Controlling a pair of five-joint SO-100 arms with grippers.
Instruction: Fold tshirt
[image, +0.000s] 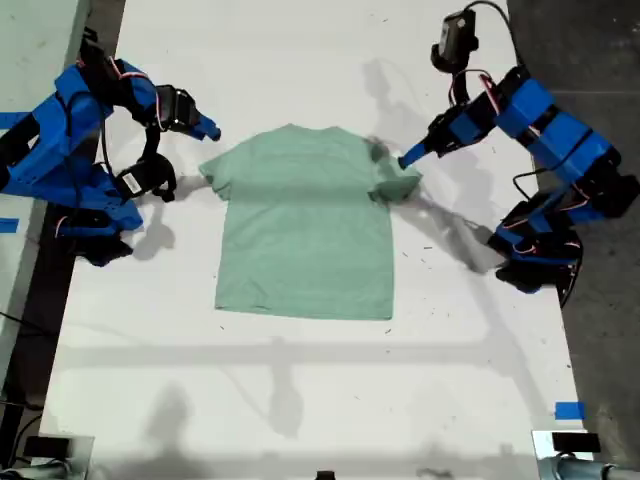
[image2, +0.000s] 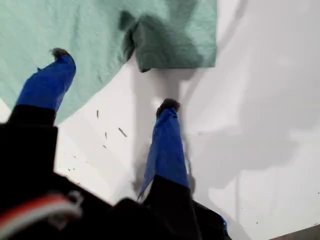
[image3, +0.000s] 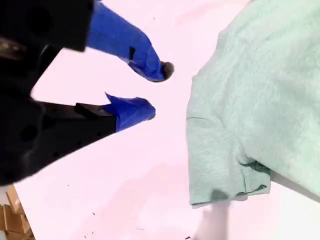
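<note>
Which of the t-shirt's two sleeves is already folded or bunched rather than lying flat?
The sleeve of the pale mint-green cloth t-shirt on the exterior view's right, beside my first gripper. It is crumpled inward; the opposite sleeve lies flat.

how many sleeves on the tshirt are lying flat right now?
1. The tshirt has its sleeve at the exterior view's left spread flat; the other sleeve, at that view's right, is bunched and folded near my first gripper.

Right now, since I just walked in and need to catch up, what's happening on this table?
The tshirt lies nearly flat on the white table, one sleeve crumpled. My first gripper hangs open over that crumpled sleeve on the exterior view's right. My second gripper is mostly closed beside the other sleeve, off the cloth. Neither holds anything; no fold is made yet.
</note>
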